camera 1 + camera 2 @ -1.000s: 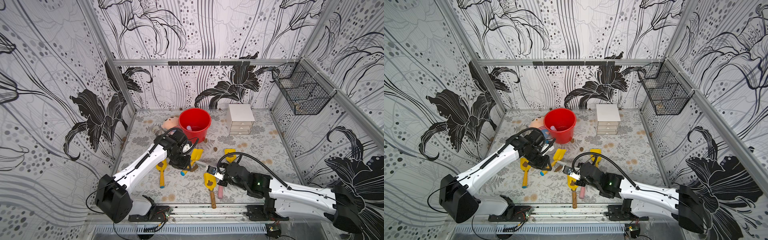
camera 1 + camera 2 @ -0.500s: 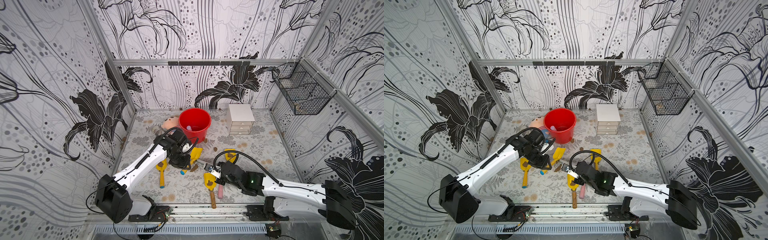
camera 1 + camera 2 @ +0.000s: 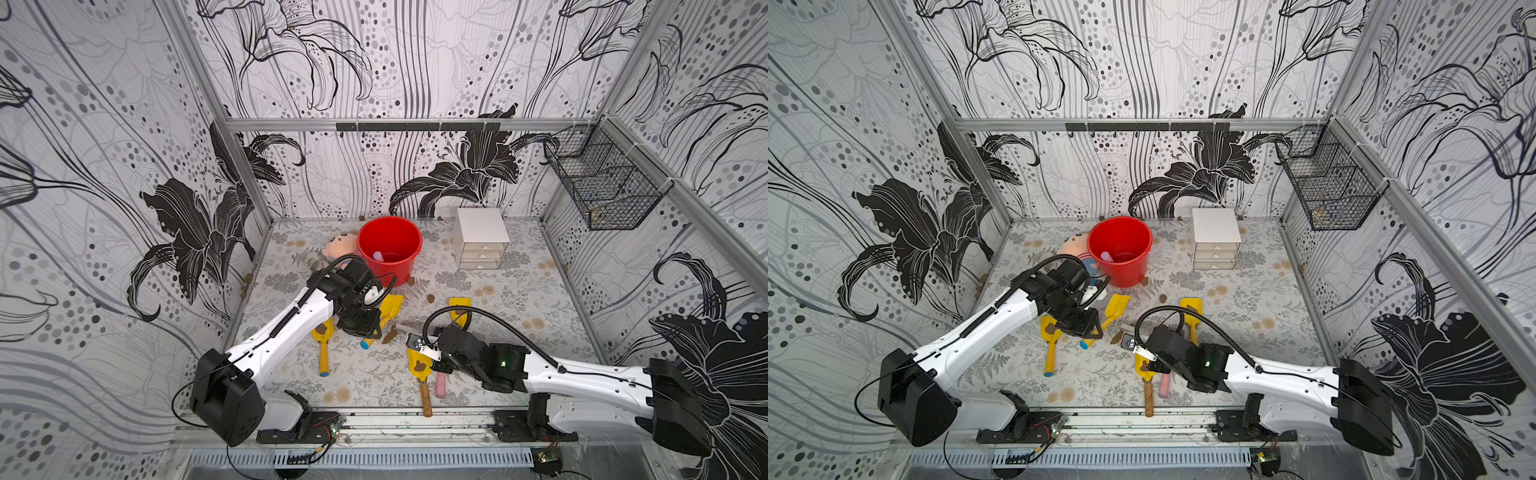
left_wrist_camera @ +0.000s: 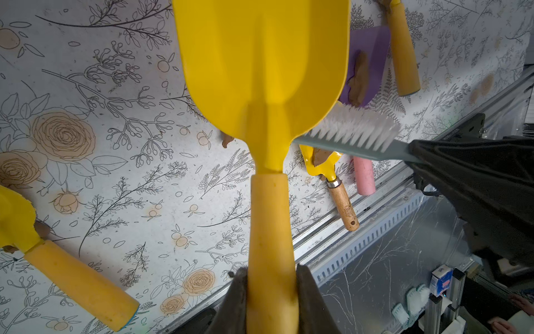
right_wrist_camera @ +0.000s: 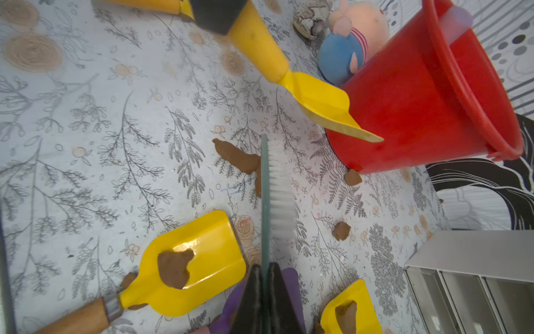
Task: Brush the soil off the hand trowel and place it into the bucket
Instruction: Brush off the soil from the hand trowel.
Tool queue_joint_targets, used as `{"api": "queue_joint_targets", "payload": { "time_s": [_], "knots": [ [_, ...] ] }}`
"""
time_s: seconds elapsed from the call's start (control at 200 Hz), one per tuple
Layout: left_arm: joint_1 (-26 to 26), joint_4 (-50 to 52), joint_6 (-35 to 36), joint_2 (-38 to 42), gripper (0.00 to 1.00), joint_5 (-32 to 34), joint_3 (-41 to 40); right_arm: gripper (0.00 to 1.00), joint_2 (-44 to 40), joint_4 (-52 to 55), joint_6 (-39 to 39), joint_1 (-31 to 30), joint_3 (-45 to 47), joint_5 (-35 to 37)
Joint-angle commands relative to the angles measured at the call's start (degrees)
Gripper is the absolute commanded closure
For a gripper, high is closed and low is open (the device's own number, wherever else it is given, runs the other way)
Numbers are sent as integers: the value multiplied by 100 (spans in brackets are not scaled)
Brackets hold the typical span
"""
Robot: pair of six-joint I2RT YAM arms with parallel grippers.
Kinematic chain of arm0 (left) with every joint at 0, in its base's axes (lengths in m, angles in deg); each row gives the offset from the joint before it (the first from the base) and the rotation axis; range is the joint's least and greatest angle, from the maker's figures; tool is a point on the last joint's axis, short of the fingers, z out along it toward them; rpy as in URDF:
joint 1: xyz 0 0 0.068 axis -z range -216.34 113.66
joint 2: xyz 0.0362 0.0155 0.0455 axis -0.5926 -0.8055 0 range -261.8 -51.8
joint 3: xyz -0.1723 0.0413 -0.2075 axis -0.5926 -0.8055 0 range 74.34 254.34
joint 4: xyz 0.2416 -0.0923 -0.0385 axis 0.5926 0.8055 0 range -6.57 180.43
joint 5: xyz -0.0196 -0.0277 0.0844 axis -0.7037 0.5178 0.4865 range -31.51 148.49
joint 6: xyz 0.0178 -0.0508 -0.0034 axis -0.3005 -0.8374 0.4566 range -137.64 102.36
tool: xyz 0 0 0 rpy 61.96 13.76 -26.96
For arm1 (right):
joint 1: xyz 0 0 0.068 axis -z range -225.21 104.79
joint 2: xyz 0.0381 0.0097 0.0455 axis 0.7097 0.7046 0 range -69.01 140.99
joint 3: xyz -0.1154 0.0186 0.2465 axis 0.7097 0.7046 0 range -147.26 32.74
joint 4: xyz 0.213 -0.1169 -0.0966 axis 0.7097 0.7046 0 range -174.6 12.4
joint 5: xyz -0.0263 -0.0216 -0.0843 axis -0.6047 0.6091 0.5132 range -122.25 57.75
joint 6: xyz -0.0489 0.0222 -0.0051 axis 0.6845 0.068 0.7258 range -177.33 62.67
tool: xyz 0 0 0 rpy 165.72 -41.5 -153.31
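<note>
The left tool (image 4: 271, 279) pinches the hand trowel (image 4: 260, 72) by its handle, blade beside the red bucket (image 3: 401, 270); the right tool (image 5: 265, 277) pinches a white-bristled brush (image 5: 274, 199) above soil (image 5: 237, 157) on the surface (image 3: 519, 299).

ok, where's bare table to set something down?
Bare mat in front of the white drawer box, out to the right wall. Smaller strip at the front between the leftmost trowel and the wooden-handled trowel. Crowded at centre, in front of the bucket: held trowel, soil, brush.
</note>
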Motion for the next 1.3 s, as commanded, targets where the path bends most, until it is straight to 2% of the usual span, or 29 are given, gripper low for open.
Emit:
{"api": "queue_joint_targets", "payload": {
  "time_s": [0.0,0.24,0.37,0.511,0.701,0.781,0.961,1.297],
  "knots": [
    [-31,-169,18,51,100,-407,47,100,145,-375,375,-49,-194,-213],
    [28,-90,82,42,100,-681,-82,100,414,-947,593,-35,-227,457],
    [28,-60,109,76,100,-704,-39,100,432,-944,415,112,-123,969],
    [20,-91,37,111,100,-640,61,100,307,-839,404,154,106,960],
    [22,-109,24,16,100,-804,129,100,58,-1259,708,5,365,146],
    [28,-110,31,-29,100,-879,81,100,29,-1521,801,-24,364,66],
    [41,-108,-1,39,100,-913,-33,100,332,-1577,890,-24,206,848],
    [42,-109,32,28,100,-992,-82,100,381,-1420,667,28,243,1380]
  ]
}}
